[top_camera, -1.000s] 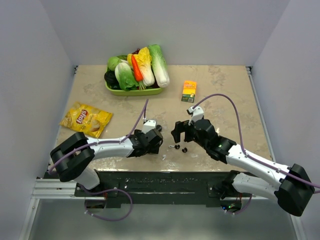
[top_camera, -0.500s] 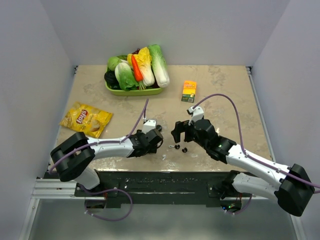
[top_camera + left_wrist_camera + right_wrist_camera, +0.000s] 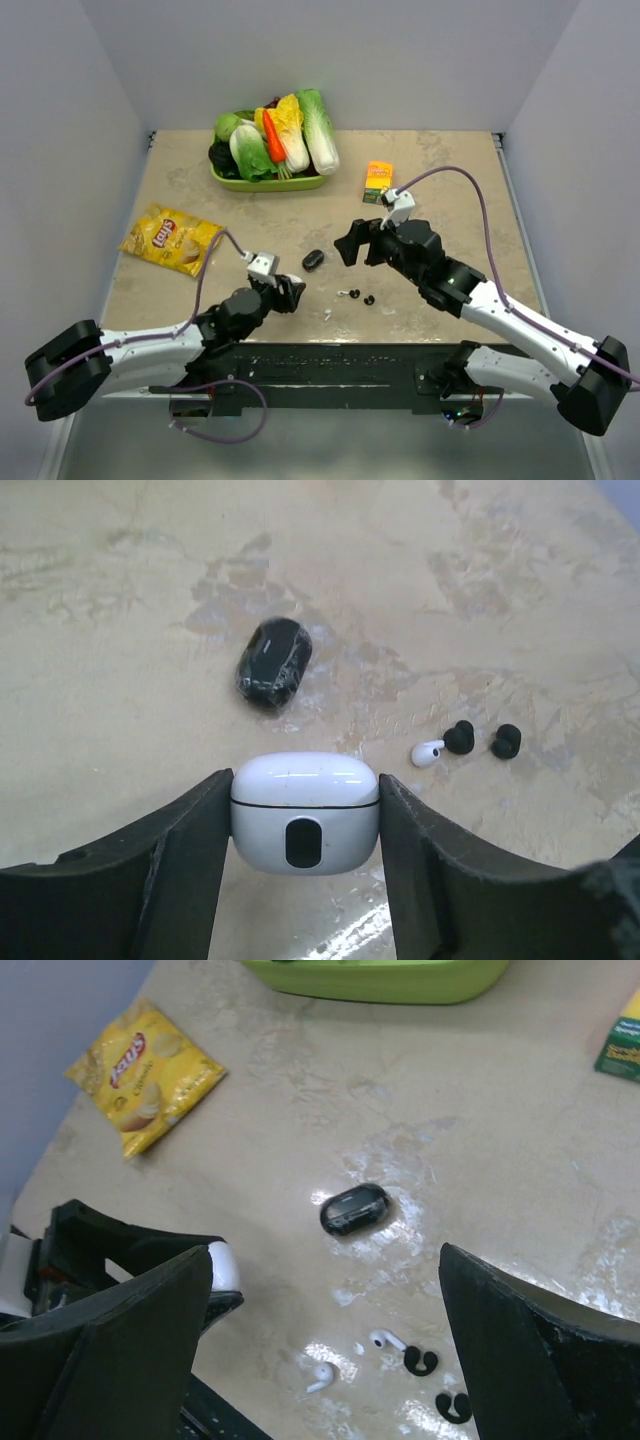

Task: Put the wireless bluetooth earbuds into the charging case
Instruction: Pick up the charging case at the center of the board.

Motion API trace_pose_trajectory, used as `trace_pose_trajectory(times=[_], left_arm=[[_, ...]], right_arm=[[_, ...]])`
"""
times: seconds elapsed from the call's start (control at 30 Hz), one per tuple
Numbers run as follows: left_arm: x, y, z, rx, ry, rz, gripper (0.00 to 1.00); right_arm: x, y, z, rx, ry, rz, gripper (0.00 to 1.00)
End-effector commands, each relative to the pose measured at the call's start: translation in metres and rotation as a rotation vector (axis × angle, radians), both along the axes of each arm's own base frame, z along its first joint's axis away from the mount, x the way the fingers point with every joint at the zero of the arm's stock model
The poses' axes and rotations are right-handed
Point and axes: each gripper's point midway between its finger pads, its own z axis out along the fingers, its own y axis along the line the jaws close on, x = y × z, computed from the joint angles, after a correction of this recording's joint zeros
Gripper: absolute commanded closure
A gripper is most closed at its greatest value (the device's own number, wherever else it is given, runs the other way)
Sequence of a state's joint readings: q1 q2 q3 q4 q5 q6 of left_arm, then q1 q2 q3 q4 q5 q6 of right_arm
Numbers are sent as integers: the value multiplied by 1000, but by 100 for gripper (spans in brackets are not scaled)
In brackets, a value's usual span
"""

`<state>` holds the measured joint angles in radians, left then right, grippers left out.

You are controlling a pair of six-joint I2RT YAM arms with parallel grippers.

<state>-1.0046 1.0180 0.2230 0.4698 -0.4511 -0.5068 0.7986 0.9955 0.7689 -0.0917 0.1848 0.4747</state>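
- Left gripper (image 3: 305, 777) clamps the white charging case (image 3: 305, 820) near the table (image 3: 450, 180) front edge, long axis spanning the fingers, lid apparently closed.
- Earbuds (image 3: 459, 737) lie loose just beyond.
- Right gripper (image 3: 325, 1250) fingers spread wide.

Left claw (image 3: 305, 792) lifted clamping white case (image 3: 305, 815), black case (image 3: 313, 260) uncovered, right claw (image 3: 356, 245) shifted farther

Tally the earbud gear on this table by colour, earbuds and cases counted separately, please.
white earbuds: 2
black earbuds: 2
white charging case: 1
black charging case: 1
Total: 6
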Motion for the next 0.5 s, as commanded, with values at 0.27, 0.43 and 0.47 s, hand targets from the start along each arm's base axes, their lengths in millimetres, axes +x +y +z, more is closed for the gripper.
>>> trace_pose_trajectory(times=[0.27,0.43,0.47], left_arm=[[-17,-17,107,-113,-708,-249,100],[-26,-30,119,-39,-834,-349,100],[-29,-34,120,-40,-844,-374,100]], right_arm=[[-12,29,0,-99,62,208,2],[-8,35,1,-79,79,199,2],[-13,41,2,-68,88,241,2]])
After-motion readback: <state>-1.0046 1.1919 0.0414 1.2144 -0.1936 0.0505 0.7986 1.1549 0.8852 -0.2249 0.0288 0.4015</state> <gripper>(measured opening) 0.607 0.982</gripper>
